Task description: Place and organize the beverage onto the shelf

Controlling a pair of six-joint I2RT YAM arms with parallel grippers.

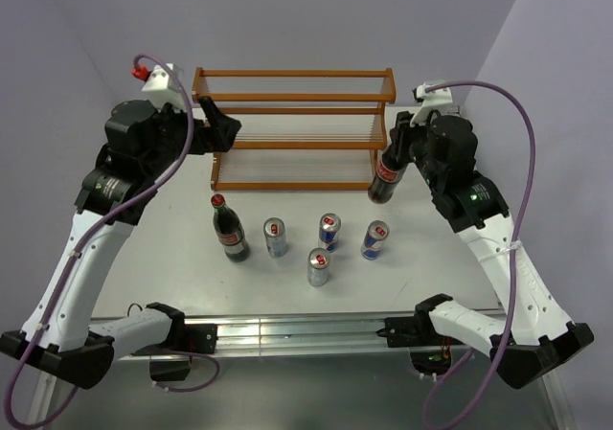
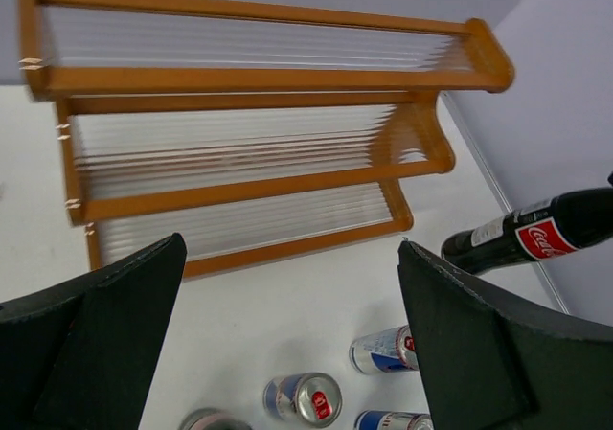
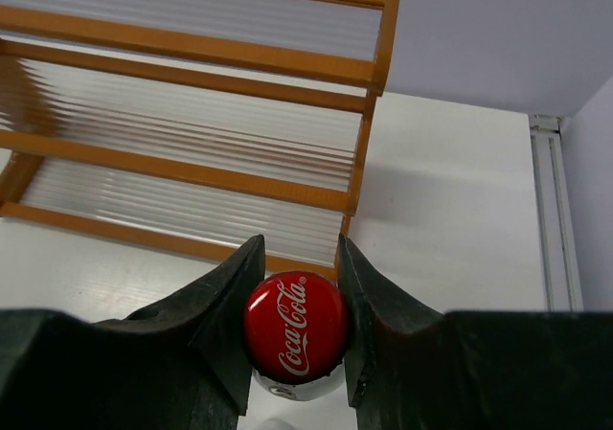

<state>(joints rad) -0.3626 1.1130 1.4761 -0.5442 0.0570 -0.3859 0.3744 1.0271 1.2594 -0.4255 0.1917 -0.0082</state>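
The wooden shelf (image 1: 292, 128) stands at the back of the table, and both wrist views show it too. My right gripper (image 1: 400, 139) is shut on the red cap (image 3: 294, 327) of a cola bottle (image 1: 385, 177). That bottle hangs tilted above the table, just in front of the shelf's right end. A second cola bottle (image 1: 228, 229) stands upright at the front left. Beside it stand several blue-and-silver cans (image 1: 275, 237) (image 1: 329, 231) (image 1: 374, 239) (image 1: 318, 266). My left gripper (image 1: 225, 124) hovers open by the shelf's left end, nothing between its fingers (image 2: 105, 325).
Purple walls close in behind the shelf and along the right side. A metal rail (image 1: 297, 332) runs along the near table edge between the arm bases. In the left wrist view, the held bottle (image 2: 536, 234) shows at the right, above the cans (image 2: 305, 398).
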